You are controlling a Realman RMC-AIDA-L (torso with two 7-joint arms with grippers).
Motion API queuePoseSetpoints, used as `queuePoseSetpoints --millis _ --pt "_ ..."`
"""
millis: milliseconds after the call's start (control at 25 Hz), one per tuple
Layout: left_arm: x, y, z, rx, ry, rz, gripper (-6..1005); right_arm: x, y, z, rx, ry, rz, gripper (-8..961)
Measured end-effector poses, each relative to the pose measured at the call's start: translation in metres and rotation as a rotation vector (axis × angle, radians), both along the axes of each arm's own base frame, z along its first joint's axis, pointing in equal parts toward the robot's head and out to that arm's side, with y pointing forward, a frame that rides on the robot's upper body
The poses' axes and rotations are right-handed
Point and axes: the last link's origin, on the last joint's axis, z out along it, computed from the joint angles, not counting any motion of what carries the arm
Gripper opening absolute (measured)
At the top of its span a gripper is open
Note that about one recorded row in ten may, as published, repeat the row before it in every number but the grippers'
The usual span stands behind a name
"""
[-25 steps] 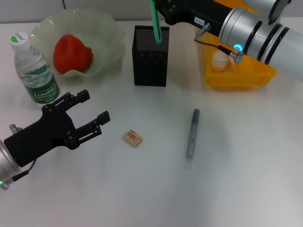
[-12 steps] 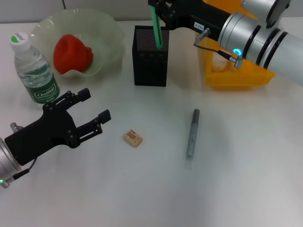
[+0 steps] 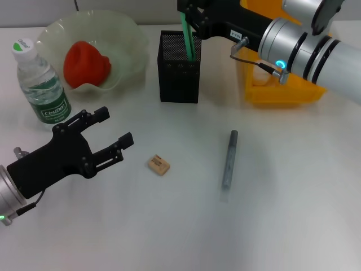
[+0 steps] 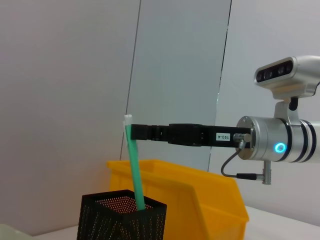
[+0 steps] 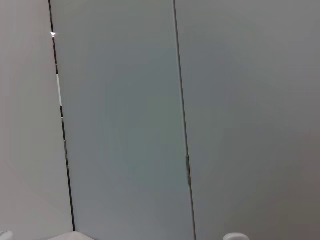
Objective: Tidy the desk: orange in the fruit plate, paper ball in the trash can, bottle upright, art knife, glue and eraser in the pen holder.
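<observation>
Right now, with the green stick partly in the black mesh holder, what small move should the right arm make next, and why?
Probably lower the right tool a little further, then let go: the slim green stick already stands with its lower end inside the black mesh pen holder, and the tool grips it just below its top.

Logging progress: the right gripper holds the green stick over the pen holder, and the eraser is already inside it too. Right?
Not quite. The head view shows the eraser lying on the table, near the left gripper. The right gripper does hold the green stick in the pen holder.
</observation>
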Motion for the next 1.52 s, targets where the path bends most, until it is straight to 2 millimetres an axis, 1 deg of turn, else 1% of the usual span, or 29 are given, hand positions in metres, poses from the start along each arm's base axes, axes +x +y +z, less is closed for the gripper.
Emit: queuePoseSetpoints --millis 320,720,1040,1520 --pt "0.0002 -0.0009 0.0 -0.001 -0.003 -0.002 801 0.0037 0.0028 -0.0043 -0.007 -0.025 -0.042 160" --pt "0.0012 0.0 0.0001 -0.003 -0.006 -0.004 800 0.0052 0.0009 -0.0071 -0.015 -0.028 -0.049 160" --pt "0.0049 0.0041 0.0011 -0.015 -0.02 -0.008 800 0.0068 0.0014 -0.0073 -0.013 -0.033 -0.058 160" --pt "0.006 0.0063 0.0023 -0.017 -0.03 -0.003 800 0.0034 0.004 -0.0073 -0.014 -0.04 -0.055 161"
